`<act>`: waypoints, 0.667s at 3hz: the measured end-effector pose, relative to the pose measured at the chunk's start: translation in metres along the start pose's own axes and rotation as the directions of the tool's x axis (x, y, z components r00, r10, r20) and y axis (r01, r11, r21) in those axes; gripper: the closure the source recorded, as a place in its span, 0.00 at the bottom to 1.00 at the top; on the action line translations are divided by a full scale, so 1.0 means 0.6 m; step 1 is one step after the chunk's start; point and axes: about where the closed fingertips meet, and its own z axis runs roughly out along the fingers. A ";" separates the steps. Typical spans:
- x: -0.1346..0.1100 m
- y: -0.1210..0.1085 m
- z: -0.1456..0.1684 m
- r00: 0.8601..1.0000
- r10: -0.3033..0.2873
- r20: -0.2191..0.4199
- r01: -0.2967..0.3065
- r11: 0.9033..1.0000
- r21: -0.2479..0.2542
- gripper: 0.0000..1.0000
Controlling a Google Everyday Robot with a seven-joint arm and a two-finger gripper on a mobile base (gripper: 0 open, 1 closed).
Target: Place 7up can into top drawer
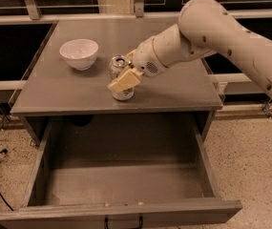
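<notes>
The 7up can (118, 64), silver with a pull-tab top, stands upright on the grey cabinet top near its front edge, right of the white bowl. My gripper (120, 73) reaches in from the right and is closed around the can. One pale finger (125, 81) lies across the can's front and the other sits behind it. The can's base rests on the cabinet top. The top drawer (121, 182) is pulled fully open below and in front of the can. Its grey box is empty and its dark handle (123, 221) shows at the bottom edge.
A white bowl (78, 53) sits on the cabinet top (183, 87) at the left rear. My white arm (221, 27) crosses the right side above the top. Dark window frames and a rail run behind. Cables lie on the speckled floor at left.
</notes>
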 end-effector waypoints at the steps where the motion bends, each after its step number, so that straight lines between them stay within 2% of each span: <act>1: 0.000 0.000 0.000 1.000 0.000 0.000 0.000 1.000 0.000 1.00; 2: -0.001 0.000 0.000 1.000 -0.001 0.000 0.001 1.000 -0.001 1.00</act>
